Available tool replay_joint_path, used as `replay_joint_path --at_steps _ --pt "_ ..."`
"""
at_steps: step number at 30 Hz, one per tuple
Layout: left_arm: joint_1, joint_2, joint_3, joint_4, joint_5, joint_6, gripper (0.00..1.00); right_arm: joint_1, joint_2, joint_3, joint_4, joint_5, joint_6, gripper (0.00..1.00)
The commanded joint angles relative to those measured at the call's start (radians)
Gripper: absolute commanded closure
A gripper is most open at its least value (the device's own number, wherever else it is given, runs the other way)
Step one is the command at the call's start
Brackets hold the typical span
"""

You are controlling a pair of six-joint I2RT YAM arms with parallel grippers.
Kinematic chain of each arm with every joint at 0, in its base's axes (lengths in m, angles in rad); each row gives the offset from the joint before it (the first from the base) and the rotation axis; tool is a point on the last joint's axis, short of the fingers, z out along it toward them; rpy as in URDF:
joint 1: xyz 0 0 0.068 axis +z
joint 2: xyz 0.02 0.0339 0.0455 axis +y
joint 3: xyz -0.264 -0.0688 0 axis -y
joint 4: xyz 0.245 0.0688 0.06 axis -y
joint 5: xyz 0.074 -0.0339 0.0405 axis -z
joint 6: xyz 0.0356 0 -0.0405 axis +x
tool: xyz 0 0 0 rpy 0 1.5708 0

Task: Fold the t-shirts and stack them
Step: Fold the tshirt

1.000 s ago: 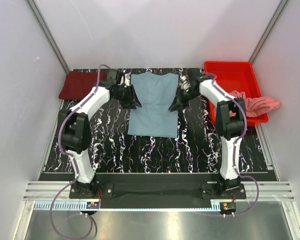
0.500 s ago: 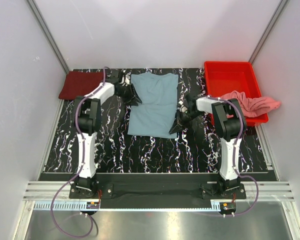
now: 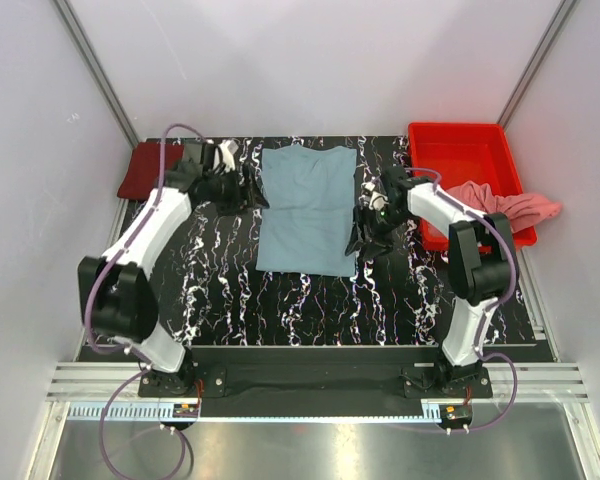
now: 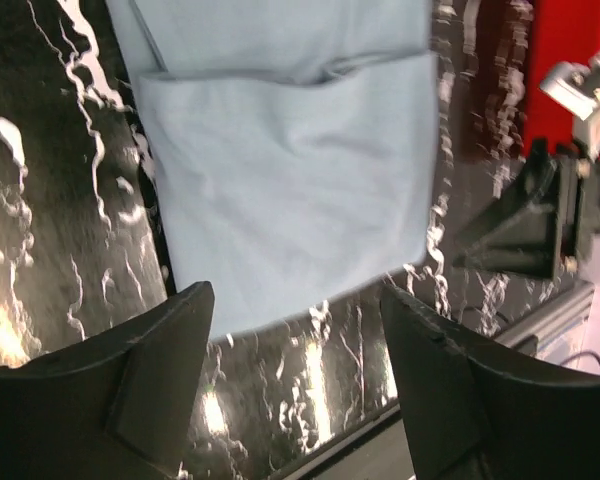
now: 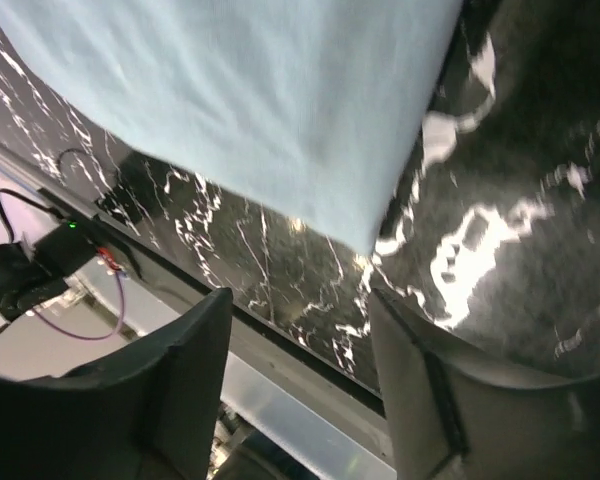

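The black marbled surface [image 3: 230, 290] has the grey-blue t-shirt [image 3: 308, 208] lying flat, sides tucked in, right between the left tool [image 3: 258, 196] and the right tool [image 3: 360, 238]. The red tray [image 3: 460, 160] sits beyond the right tool with the pink t-shirt [image 3: 510, 208] hanging over its rim, and the maroon t-shirt [image 3: 145, 168] is off behind the left tool. Both tools are released, fingers spread with nothing in them, each just off a side edge of the grey-blue one.

Left gripper [image 3: 257, 198] and right gripper [image 3: 361, 237] flank the grey-blue t-shirt [image 3: 308, 208], jaws apparently parted; pink t-shirt [image 3: 512, 206] drapes red tray [image 3: 460, 160]
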Motion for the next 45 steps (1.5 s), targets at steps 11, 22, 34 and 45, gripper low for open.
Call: replay_joint_path --at_steps 11,22,34,45 --pt "-0.009 -0.130 -0.519 0.282 -0.022 -0.327 0.25 -0.003 -0.195 -0.477 0.533 0.001 0.392 0.28" --pt "-0.023 -0.122 -0.656 0.256 -0.163 -0.634 0.27 -0.005 -0.258 -0.565 0.623 0.102 0.512 0.28" --pt "-0.027 -0.015 -0.701 0.478 -0.134 -0.789 0.50 -0.003 -0.251 -0.556 0.597 0.102 0.487 0.28" --pt "-0.027 -0.006 -0.659 0.440 -0.139 -0.699 1.00 -0.005 -0.230 -0.619 0.665 0.096 0.617 0.26"
